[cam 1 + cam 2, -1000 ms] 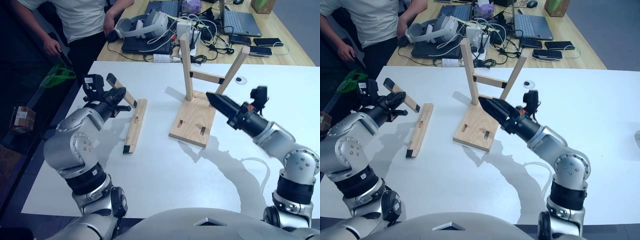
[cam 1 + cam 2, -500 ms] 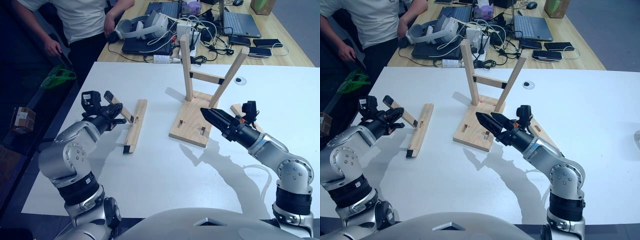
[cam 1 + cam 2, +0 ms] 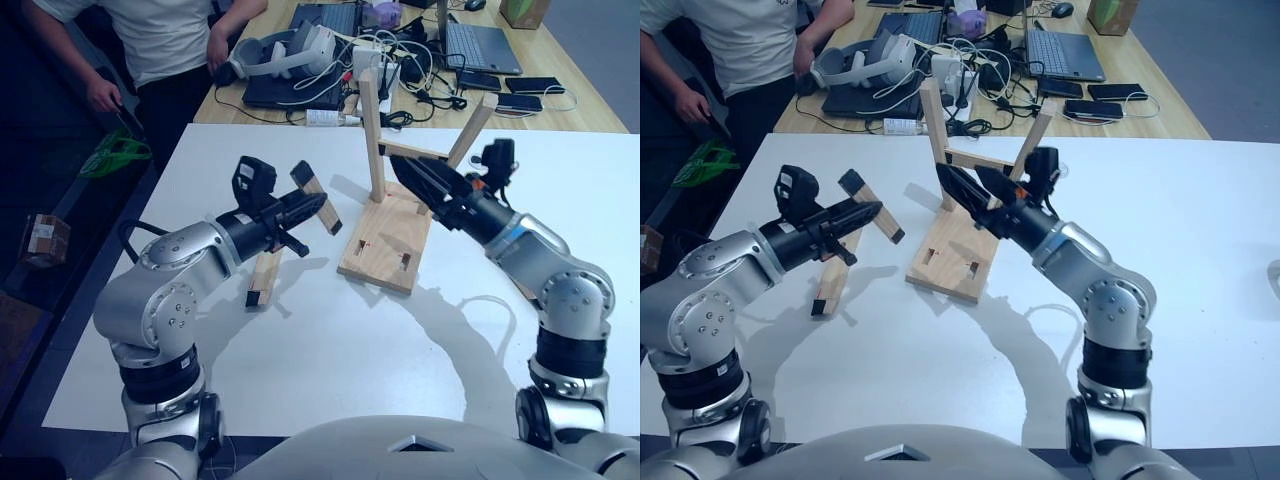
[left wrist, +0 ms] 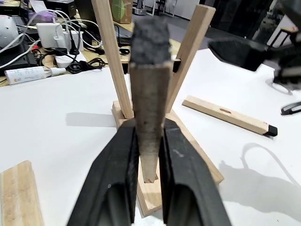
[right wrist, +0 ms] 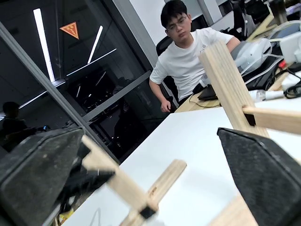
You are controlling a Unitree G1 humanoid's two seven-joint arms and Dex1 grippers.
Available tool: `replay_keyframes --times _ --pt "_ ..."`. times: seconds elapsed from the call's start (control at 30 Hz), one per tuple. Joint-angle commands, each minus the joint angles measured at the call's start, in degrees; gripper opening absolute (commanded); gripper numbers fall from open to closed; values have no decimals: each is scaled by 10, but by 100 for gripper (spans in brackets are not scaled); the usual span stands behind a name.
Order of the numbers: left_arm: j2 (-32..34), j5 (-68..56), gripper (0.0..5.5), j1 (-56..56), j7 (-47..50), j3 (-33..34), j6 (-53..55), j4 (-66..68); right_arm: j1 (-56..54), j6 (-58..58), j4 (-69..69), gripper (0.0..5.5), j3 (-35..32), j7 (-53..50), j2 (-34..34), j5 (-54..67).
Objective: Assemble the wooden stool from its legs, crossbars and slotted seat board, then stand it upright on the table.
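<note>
Left end effector (image 3: pixel 288 216), clenched on a dark-tipped crossbar (image 3: pixel 316 196), has swung it in from the far left edge. It now hangs in the air just beside the seat board (image 3: pixel 372 262). Right end effector (image 3: pixel 410 170), jaws spread and holding nothing, is up near the crossbar (image 3: pixel 425 154), which joins the two upright legs (image 3: pixel 371 130). Whether it touches the wood is hard to tell. The move reads as the next crossbar being brought in, with the right arm placed to steady the half-built frame. The board lies flat near the middle of the surface, pale wood with two small slots open on its near half. The seated legs lean apart, one straight and one raked. A loose leg (image 3: pixel 262 278) lies on the surface under the left arm, and a stick (image 4: pixel 228 114) lies to the right of the board.
</note>
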Motion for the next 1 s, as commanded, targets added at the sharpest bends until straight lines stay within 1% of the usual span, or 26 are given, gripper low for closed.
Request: replay_keyframes --times 0.03,0.13,0.23,0.53,0.67,0.8,0.9,1.0 --pt "23 -7 41 -9 -2 -33 -10 -13 -46 -8 17 538 35 -17 36 -31" --pt "28 -3 41 -18 3 -56 -26 -6 -51 4 32 538 75 -13 49 -64" --pt "25 -12 41 -34 8 -69 -31 -12 -46 18 38 538 111 -10 42 -104" --pt "15 -13 41 -62 28 -87 -43 -4 -31 41 27 538 119 2 52 -107" --pt "28 -5 41 -55 34 -81 -49 1 -30 45 26 538 106 4 52 -110" --pt "63 11 41 -14 34 -52 -66 19 -36 29 30 538 69 -1 44 -118" --pt "108 37 41 34 30 -31 -85 44 -36 16 26 538 27 -8 41 -115" --pt "138 58 41 55 42 -13 -77 75 -27 15 17 538 0 -13 34 -110"
